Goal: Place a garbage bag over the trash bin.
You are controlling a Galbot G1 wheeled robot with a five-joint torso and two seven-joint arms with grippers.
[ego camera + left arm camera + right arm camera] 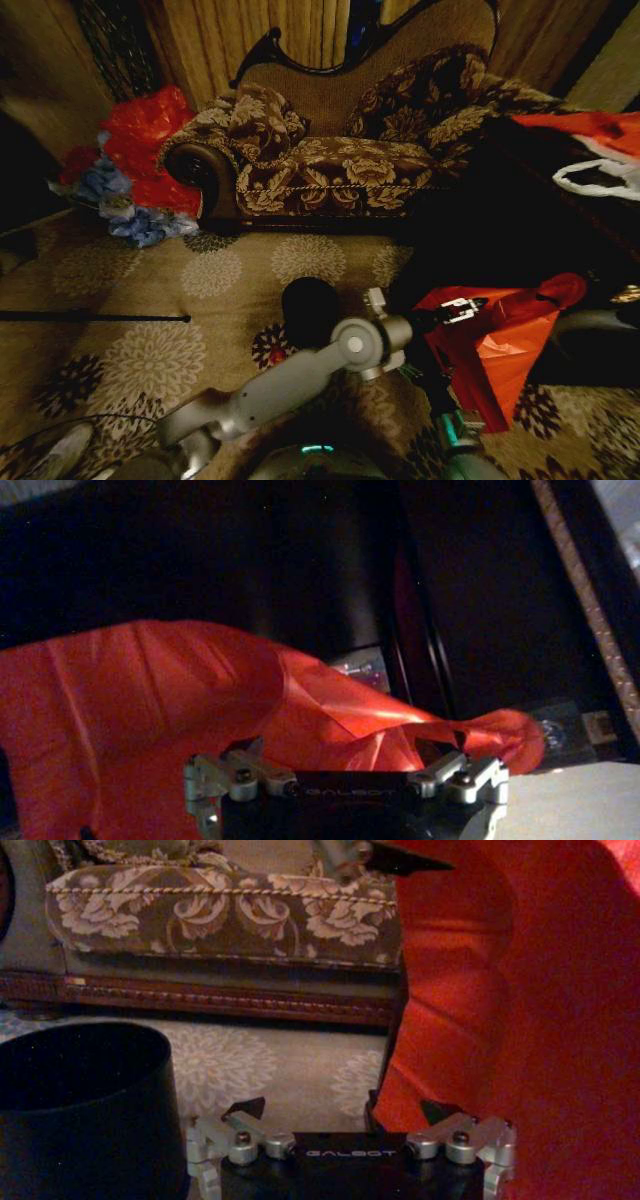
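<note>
- Taking the trash bin [310, 308] as our landmark, we see it standing upright on the flowered carpet [180, 350] in front of the sofa [340, 150], a small black cylinder with its mouth uncovered.
- Far to the left of the bin and behind it, a heap of red and blue bags [135, 170] lies against the sofa's end.
- Left of the bin, a thin black rod [95, 317] lies flat on the carpet.
- Just in front of the bin, our left arm [290, 380] crosses toward the right, past the bin's right side.
- In the left wrist view, the left gripper [345, 751] has its fingers spread, with the garbage bag [150, 712] beyond them; we cannot tell whether they touch it.
- Right of the bin, the garbage bag [500, 350] hangs in the air, apart from the bin and not over its rim.
- In the right wrist view, the right gripper [345, 1111] sits beside the bin [85, 1102], fingers released wide, and the bag [520, 1027] hangs at one finger; whether it is caught there we cannot tell.
- Far right of the bin, a white bag [600, 178] lies on a dark surface.
</note>
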